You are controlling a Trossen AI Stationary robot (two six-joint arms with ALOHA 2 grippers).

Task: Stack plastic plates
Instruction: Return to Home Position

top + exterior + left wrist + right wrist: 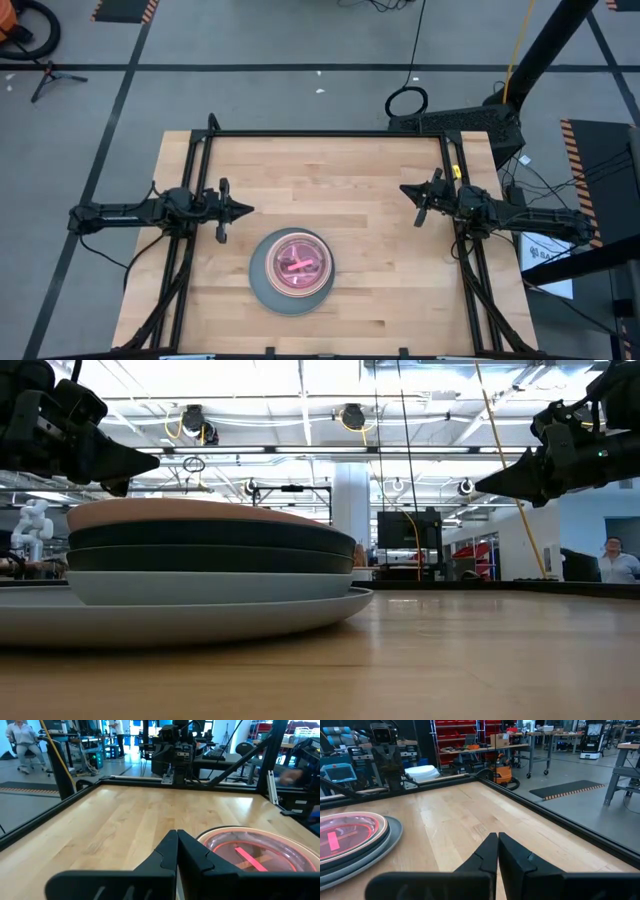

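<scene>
The plastic plates stand as one stack [291, 272] near the table's near edge, nearer the left arm than the right. The large grey plate [200, 622] is the base and rests on the wood. Light blue, black, dark teal and salmon pink plates [190, 512] sit on it in the low view. From above the top dish looks pink-red [294, 264]; the stack also shows in the left wrist view [260, 852] and right wrist view [350, 837]. My left gripper [248, 210] is shut, raised left of the stack. My right gripper [404, 190] is shut, raised to the stack's right and farther back.
A black metal frame [330, 134] runs along the table's far edge and down both sides. Bare wood [330, 190] lies between the grippers and beyond the stack. People are in the room behind the table [20, 740].
</scene>
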